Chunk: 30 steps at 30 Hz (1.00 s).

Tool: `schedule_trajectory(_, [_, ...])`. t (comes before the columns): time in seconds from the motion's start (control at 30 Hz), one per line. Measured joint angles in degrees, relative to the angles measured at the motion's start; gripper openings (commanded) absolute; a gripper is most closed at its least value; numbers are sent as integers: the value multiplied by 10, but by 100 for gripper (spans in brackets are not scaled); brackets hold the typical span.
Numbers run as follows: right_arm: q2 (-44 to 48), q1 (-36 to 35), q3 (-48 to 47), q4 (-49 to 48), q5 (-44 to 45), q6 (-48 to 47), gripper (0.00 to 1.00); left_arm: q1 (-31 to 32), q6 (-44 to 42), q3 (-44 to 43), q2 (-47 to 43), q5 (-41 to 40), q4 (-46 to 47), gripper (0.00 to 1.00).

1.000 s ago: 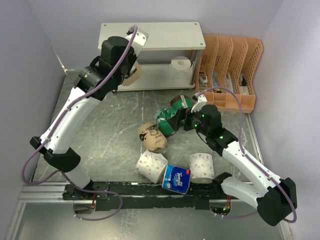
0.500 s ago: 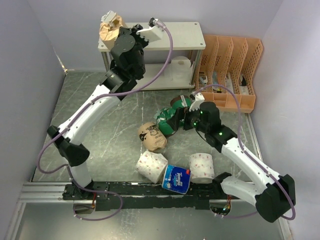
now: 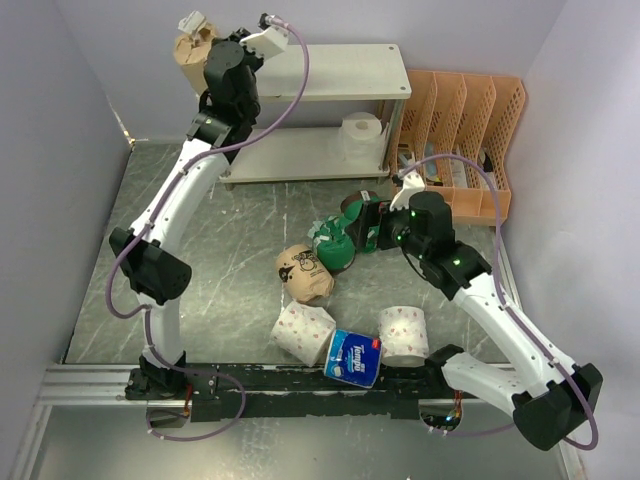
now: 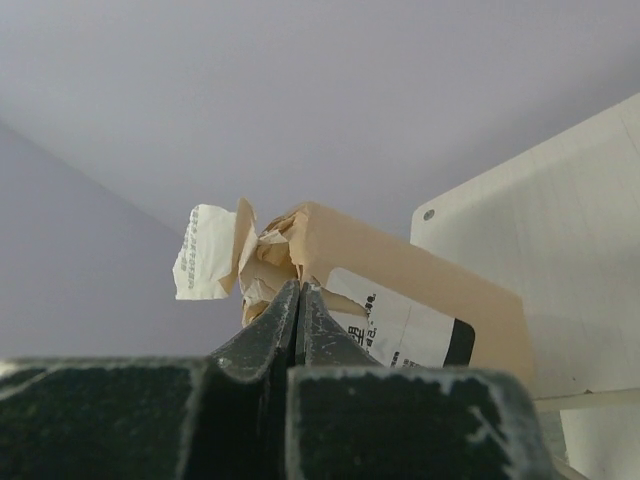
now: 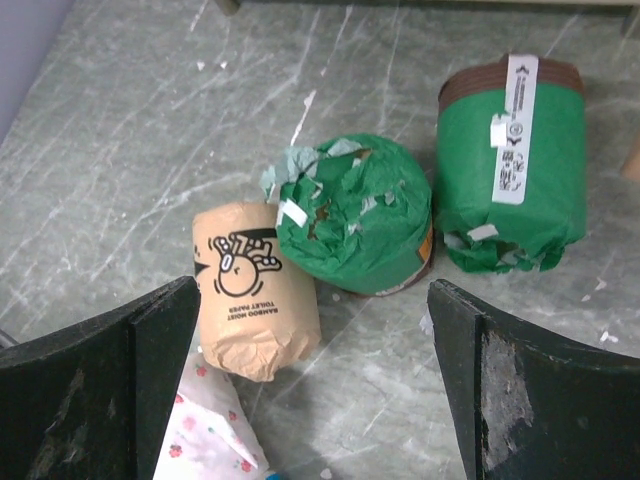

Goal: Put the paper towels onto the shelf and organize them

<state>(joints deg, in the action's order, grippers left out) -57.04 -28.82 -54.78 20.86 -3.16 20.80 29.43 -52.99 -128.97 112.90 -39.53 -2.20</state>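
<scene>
My left gripper (image 3: 207,45) is shut on the twisted wrapper end of a brown-paper roll (image 3: 189,50) and holds it in the air past the left end of the shelf's top board (image 3: 330,70). The left wrist view shows the pinched roll (image 4: 400,300) and a corner of the board (image 4: 560,200). A white roll (image 3: 360,135) stands on the lower tier. My right gripper (image 3: 362,228) is open and empty, hovering above two green-wrapped rolls (image 5: 355,215) (image 5: 512,165) and a second brown roll (image 5: 250,290). Two patterned white rolls (image 3: 303,333) (image 3: 403,335) and a blue tissue pack (image 3: 353,358) lie near the front.
An orange slotted file organizer (image 3: 460,140) stands right of the shelf, close behind the right arm. Purple walls close in the back and both sides. A black rail (image 3: 300,385) runs along the front edge by the arm bases.
My left arm has lifted the brown roll from in front of the lower tier up and leftward, to above the top board's left end. My right gripper pulled back slightly above the green rolls.
</scene>
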Motion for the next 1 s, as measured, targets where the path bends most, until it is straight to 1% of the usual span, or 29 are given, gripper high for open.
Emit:
schedule_trajectory(0.17, [3,0,29,-7,-9,4,97,-18,8,0,2,40,12,7])
schedule_trajectory(0.33, [3,0,35,-23,-9,6,97,-24,5,-7,16,65,49,7])
schedule_trajectory(0.6, [-24,0,33,-39,-2,1,98,-29,-41,-13,69,80,127,7])
schedule_trajectory(0.73, [-25,0,34,-45,-2,1,99,-34,-49,-13,73,90,141,7])
schedule_trajectory(0.8, [-23,0,34,-55,-2,1,99,-37,-49,-13,75,93,144,11])
schedule_trajectory(0.9, [-22,8,35,-68,-3,2,100,-37,-49,-15,80,101,150,21])
schedule_trajectory(1.0, [-24,18,35,-69,9,4,100,-32,-48,-15,84,105,157,24])
